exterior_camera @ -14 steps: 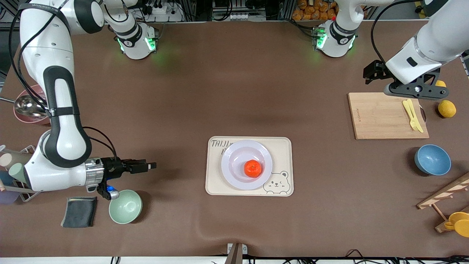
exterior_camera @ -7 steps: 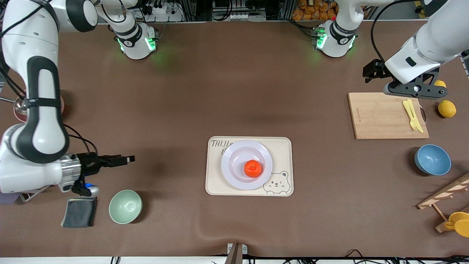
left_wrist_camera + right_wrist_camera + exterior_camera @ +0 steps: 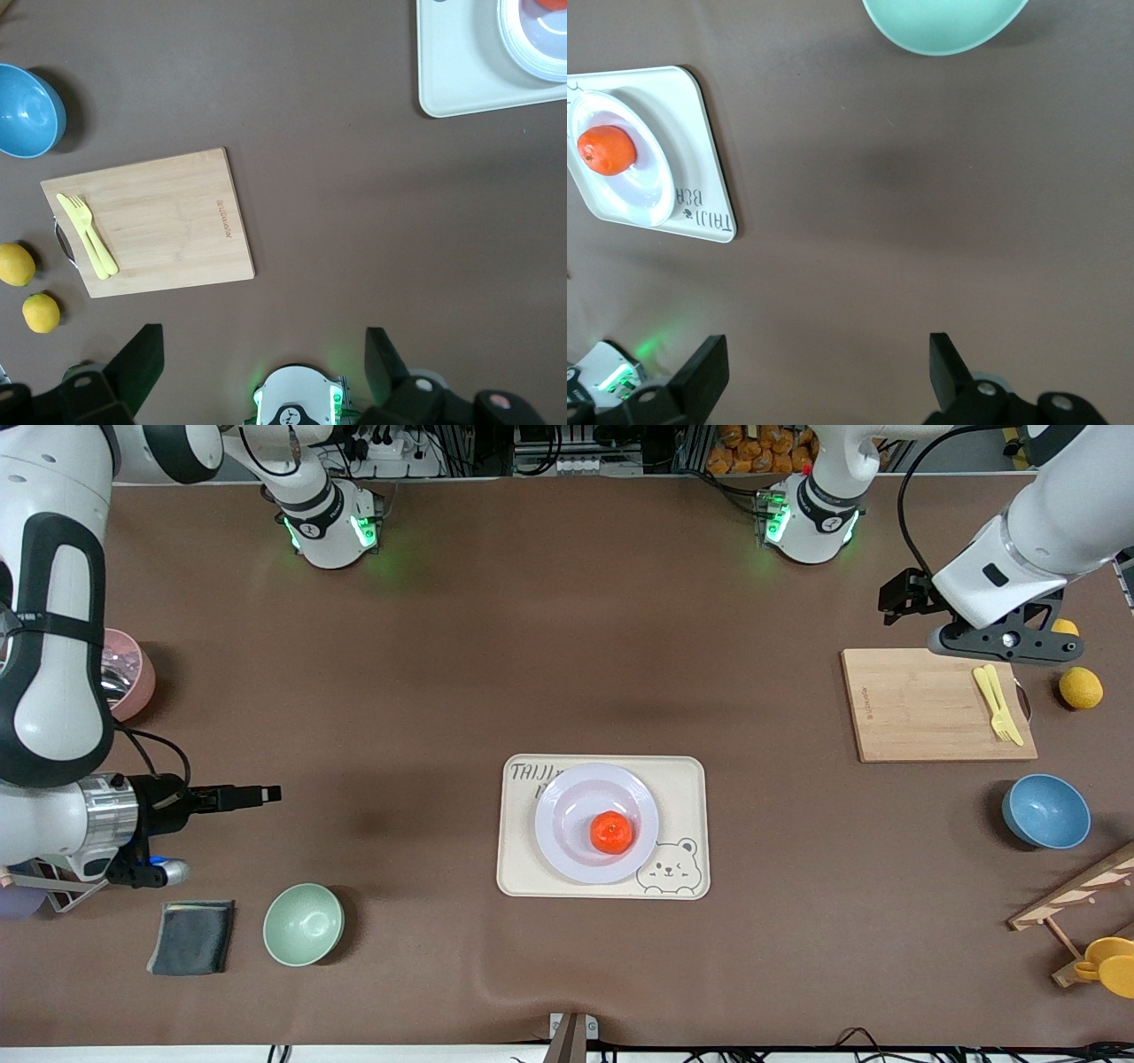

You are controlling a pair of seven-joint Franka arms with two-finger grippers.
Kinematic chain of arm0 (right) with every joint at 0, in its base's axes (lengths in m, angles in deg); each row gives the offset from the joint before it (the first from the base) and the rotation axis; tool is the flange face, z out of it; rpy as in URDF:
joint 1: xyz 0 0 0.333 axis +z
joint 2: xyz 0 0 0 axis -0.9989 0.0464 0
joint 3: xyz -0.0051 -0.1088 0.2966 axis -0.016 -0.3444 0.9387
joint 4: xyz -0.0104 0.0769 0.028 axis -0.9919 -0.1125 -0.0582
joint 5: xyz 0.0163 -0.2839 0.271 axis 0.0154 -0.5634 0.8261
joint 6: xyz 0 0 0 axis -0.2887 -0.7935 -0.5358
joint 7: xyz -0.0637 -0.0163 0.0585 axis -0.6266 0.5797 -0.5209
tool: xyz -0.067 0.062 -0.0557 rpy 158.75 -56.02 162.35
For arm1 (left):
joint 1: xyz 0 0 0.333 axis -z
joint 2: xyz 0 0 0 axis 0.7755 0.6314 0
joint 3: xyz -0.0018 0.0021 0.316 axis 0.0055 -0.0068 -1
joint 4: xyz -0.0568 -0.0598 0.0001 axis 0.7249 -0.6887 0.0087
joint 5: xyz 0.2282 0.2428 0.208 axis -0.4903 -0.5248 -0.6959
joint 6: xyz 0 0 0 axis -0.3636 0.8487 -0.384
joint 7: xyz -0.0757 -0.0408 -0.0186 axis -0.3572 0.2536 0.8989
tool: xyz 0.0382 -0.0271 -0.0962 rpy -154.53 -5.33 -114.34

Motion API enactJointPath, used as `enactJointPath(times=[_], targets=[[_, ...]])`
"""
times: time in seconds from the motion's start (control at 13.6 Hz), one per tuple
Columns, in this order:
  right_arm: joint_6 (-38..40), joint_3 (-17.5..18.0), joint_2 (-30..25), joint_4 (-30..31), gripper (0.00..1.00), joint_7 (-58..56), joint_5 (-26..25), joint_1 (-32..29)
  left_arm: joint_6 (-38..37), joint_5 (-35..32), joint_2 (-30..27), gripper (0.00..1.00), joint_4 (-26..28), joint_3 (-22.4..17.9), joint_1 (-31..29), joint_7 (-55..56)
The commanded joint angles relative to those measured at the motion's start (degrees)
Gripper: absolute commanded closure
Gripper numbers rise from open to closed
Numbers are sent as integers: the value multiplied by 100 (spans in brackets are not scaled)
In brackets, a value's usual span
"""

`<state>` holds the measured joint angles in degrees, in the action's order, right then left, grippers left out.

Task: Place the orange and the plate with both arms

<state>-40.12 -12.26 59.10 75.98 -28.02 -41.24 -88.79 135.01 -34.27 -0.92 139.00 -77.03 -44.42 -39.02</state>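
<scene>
The orange lies in the pale plate, which rests on the cream bear tray in the middle of the table. The right wrist view shows the orange and plate too. In the left wrist view only parts of the orange, plate and tray appear. My right gripper hangs open and empty over bare table toward the right arm's end, pointing at the tray; its fingers stand wide. My left gripper waits open and empty above the cutting board's edge, fingers spread.
A wooden cutting board carries a yellow fork, with lemons beside it. A blue bowl and wooden rack sit nearer the camera. At the right arm's end are a green bowl, dark cloth and pink bowl.
My right arm has drawn back from the tray toward its own end of the table, and its fingers have spread a little wider. The left arm has not moved.
</scene>
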Motion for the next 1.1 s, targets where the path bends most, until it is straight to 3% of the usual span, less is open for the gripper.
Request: enactJointPath(times=[0.0,0.29,0.59,0.66,0.81,1.03], targets=[[44,79,-386,51,0,-37,-340,-22,-73,10,-7,0,9,6,-37,-16],[9,43,-527,24,0,-398,-717,39,-73,10,-7,0,9,6,-10,2],[-69,79,-1097,77,0,-302,-1814,346,-73,10,-7,0,9,15,-1,54],[-174,79,-1220,112,0,-310,-1869,347,-73,10,-7,0,9,15,-10,54],[-350,79,-1702,645,0,-310,-1887,277,-81,10,2,0,9,15,16,72],[-1402,96,-3010,2453,0,-328,-1983,207,-81,10,2,0,18,120,34,265]])
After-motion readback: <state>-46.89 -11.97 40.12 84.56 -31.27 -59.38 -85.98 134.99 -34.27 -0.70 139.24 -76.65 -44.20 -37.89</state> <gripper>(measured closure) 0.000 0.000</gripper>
